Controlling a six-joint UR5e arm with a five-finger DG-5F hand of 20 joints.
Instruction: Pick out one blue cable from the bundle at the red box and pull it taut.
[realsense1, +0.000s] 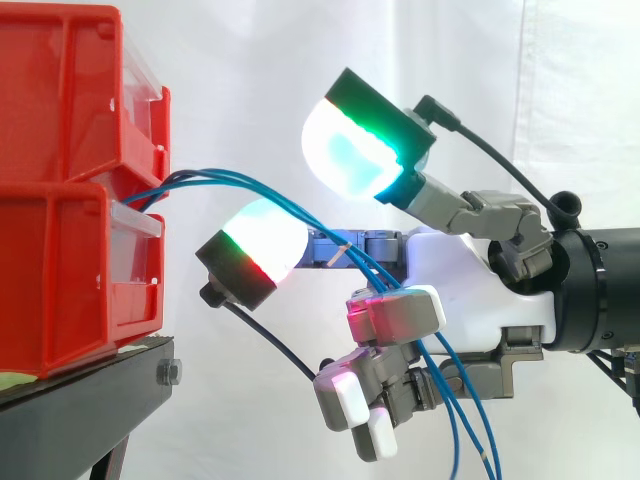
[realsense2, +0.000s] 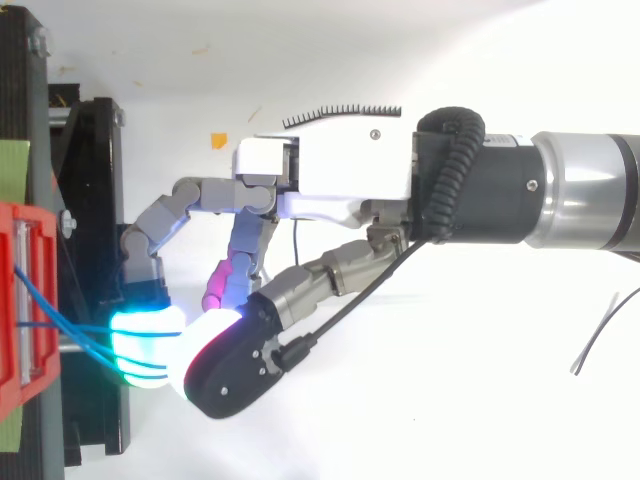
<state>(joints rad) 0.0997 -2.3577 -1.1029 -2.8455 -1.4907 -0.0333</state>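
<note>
Two red bins (realsense1: 60, 150) are stacked on the black stand (realsense1: 90, 390) at the left. A bundle of thin blue cables (realsense1: 250, 185) leaves the gap between the bins, arches to the right and drops past the hand (realsense1: 460, 270) to the bottom edge. The hand reaches in from the right. Its two long fingers are spread apart, one cyan-green pad (realsense1: 350, 150) above the cables and one white-red pad (realsense1: 262, 240) below them. The cables run through that gap and lie across the lower finger, unpinched. The lower fingers hang curled beside the falling strands. From above, the cables (realsense2: 70, 325) meet the glowing pads.
The stand's black frame (realsense2: 95, 200) sits close to the fingertips, with the red bin rim (realsense2: 25, 300) just beyond. A small orange mark (realsense2: 218, 141) and a loose dark wire (realsense2: 600, 340) lie on the white surface. A white curtain hangs behind.
</note>
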